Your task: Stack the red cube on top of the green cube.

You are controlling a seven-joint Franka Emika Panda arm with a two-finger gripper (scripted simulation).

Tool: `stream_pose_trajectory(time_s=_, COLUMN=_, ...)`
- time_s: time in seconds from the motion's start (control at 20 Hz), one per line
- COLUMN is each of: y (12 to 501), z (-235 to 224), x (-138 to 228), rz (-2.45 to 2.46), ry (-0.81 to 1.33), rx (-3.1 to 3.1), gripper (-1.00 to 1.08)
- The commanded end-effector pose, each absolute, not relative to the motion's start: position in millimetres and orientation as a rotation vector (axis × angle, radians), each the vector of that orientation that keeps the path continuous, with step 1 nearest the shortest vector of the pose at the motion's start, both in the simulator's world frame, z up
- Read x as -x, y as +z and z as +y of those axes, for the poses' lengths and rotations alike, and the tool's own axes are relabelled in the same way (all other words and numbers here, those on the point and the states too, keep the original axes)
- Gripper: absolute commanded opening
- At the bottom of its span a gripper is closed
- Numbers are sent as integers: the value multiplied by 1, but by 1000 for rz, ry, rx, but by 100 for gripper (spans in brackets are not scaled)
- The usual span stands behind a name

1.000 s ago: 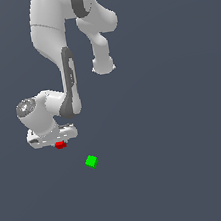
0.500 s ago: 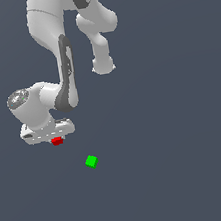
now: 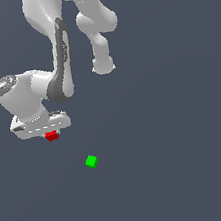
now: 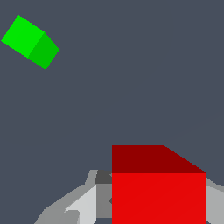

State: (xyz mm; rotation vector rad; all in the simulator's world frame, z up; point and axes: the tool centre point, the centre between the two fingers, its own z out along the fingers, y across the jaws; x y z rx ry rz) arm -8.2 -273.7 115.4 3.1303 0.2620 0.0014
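My gripper is clamped on the red cube, which sits between my fingers under the hand. The green cube lies on the grey floor, apart from it toward the exterior view's right.

Pretty bare setup honestly. The floor is just one flat slate-grey surface with a bluish tint, filling both views edge to edge. No texture, no seams or pattern, no visible shadows on it. Lighting looks soft and even all over.
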Motion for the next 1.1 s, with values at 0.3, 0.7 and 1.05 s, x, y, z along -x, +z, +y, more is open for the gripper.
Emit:
stream_pose_trajectory(time_s=0.3, y=117, z=-268, x=4, rz=262, ry=1, rx=-3130, gripper=-100)
stream_pose_trajectory(time_s=0.7, y=101, z=-225, x=-27, rz=262, ry=1, rx=-3130, gripper=-100)
stream_pose_trajectory(time_s=1.05, y=81, z=-170, x=-67, rz=262, ry=1, rx=-3131, gripper=-100)
